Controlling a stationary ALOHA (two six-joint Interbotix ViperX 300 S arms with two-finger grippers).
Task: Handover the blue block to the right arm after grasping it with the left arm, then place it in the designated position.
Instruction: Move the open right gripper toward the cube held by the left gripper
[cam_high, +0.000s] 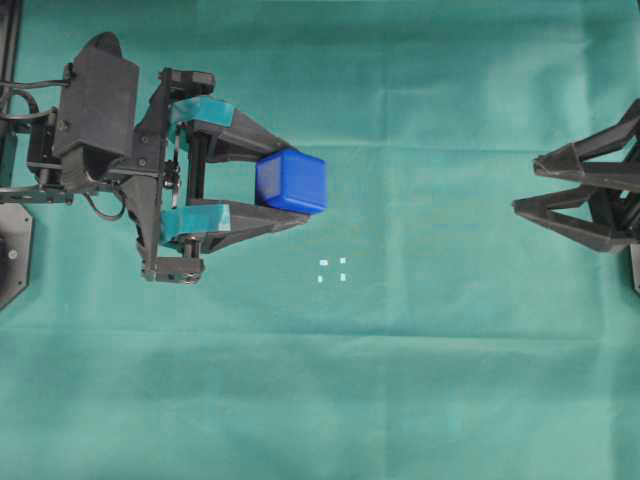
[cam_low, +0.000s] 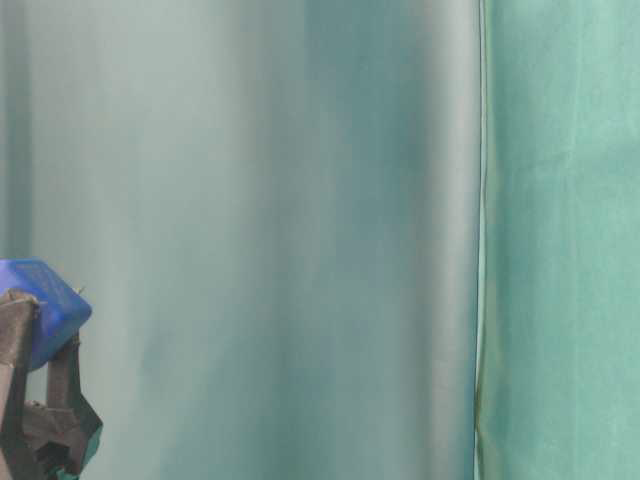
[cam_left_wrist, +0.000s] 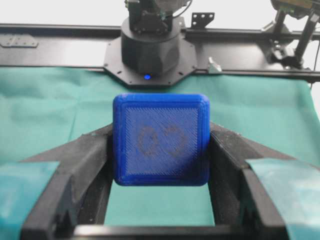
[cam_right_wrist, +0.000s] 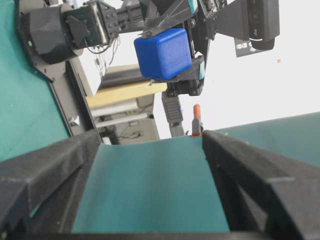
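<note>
The blue block (cam_high: 291, 181) is a small bright blue cube held off the cloth between the teal-taped fingers of my left gripper (cam_high: 286, 184). In the left wrist view the blue block (cam_left_wrist: 160, 139) fills the gap between both fingers, its marked face toward the camera. At table level the blue block (cam_low: 42, 306) shows at the far left, raised. My right gripper (cam_high: 524, 184) waits at the right edge, open and empty, well away from the cube. From the right wrist the blue block (cam_right_wrist: 163, 53) hangs ahead. The designated position (cam_high: 332, 270), small white dots in a square, lies on the cloth just below the cube.
Green cloth (cam_high: 420, 380) covers the table. The right arm's black base (cam_left_wrist: 150, 47) stands at the far edge in the left wrist view. A black frame rail (cam_high: 8, 60) runs along the left edge.
</note>
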